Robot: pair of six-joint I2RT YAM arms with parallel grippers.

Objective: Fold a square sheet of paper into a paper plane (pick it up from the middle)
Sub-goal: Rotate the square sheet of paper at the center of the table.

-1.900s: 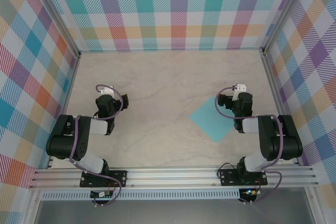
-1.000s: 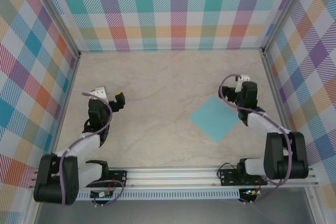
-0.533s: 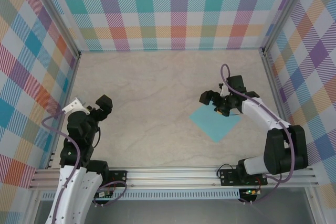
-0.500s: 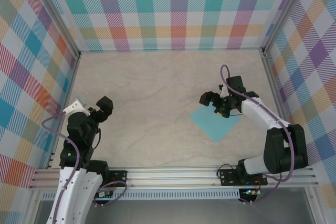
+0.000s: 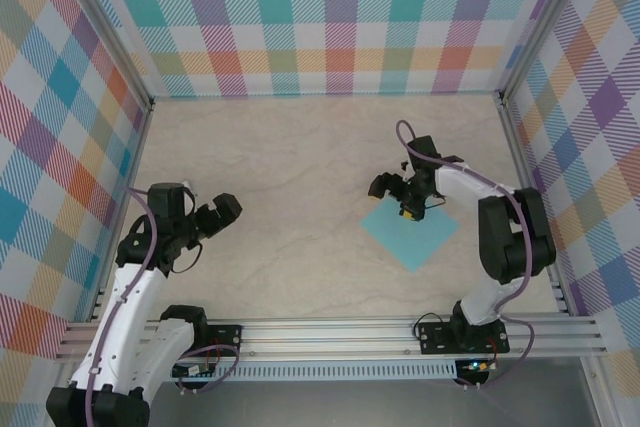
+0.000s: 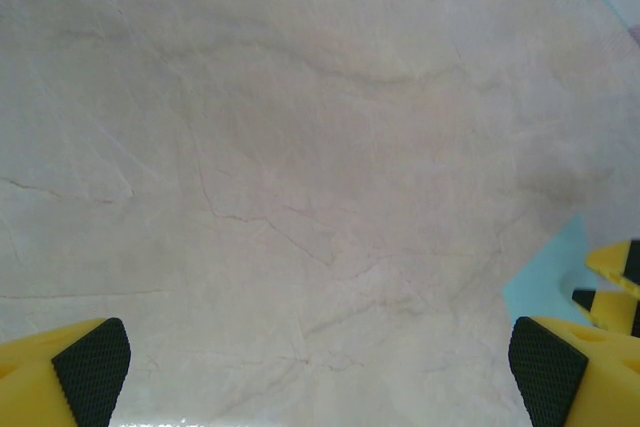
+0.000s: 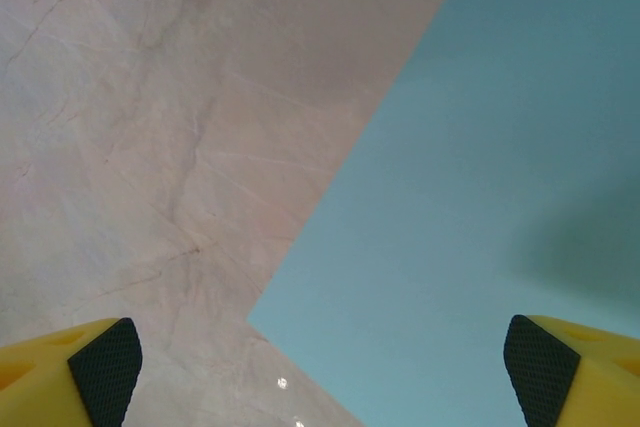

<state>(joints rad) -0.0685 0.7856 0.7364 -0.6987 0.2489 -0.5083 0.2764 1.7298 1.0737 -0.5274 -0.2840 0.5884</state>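
Paper sheet (image 5: 412,235) flat on table (image 5: 290,177), far corner beneath wide-spread right gripper (image 5: 394,199).

Teal paper (image 5: 412,235), apparently marbled beige table (image 5: 300,167)

No text, label, brand, number or sign could be read on anything in view.
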